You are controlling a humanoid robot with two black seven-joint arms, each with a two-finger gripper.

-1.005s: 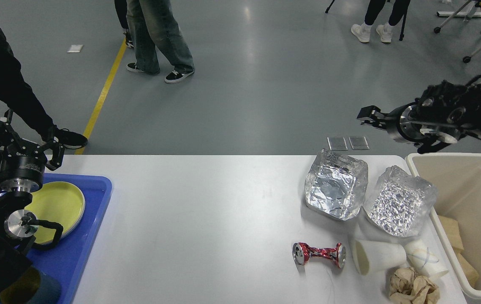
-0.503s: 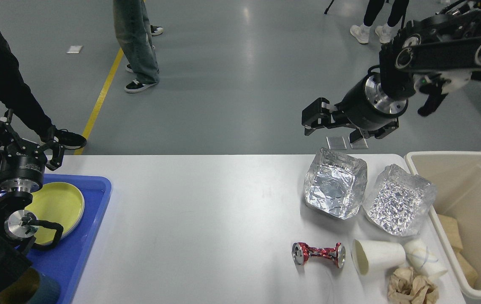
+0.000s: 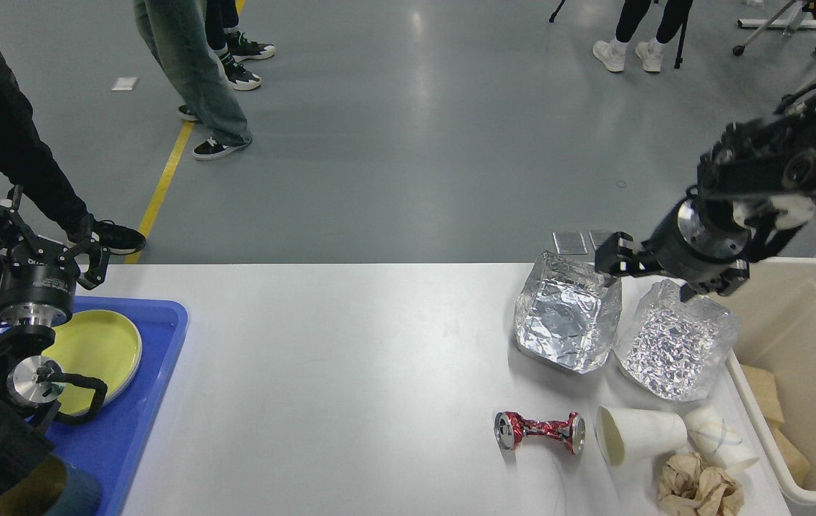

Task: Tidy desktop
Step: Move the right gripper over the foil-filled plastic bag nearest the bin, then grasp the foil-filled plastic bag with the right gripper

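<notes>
- Black right gripper (image 3: pixel 612 261) is moving sideways in mid-air above the foil boxes, apparently open and empty.
- Left gripper (image 3: pixel 39 247) is idling open above the blue tray (image 3: pixel 142 416).

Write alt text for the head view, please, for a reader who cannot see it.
The right hand hangs over two foil trays on the white desktop, beside a beige bin. In front lie a crushed can, paper cups and crumpled paper; the left hand is above a blue tray.

Matt white desktop (image 3: pixel 350 373). On it, two crinkled shiny foil boxes (image 3: pixel 569 322); near them a crushed glossy metal can (image 3: pixel 540 432), smooth paper cups (image 3: pixel 640 433), crumpled brown paper (image 3: pixel 700 487).
</notes>
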